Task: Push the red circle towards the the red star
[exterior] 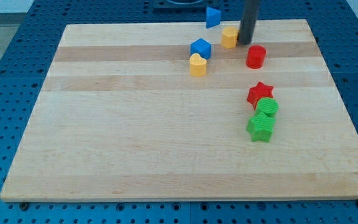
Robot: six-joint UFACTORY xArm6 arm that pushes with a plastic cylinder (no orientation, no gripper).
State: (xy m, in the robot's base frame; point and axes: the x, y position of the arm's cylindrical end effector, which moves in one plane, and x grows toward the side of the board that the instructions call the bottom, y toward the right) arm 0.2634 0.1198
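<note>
The red circle (255, 56) sits on the wooden board at the upper right. The red star (260, 94) lies below it, a short gap apart, touching a green circle (267, 107). My tip (245, 42) is the lower end of the dark rod. It stands just above and to the left of the red circle, right beside a yellow block (229, 37) on its left. The tip is close to the red circle, and I cannot tell whether it touches it.
A blue cube (201, 48) and a yellow heart (197, 65) sit left of the red circle. A blue triangle (212, 17) lies at the board's top edge. A green star (261, 127) sits under the green circle. The board's (135, 137) right edge is near.
</note>
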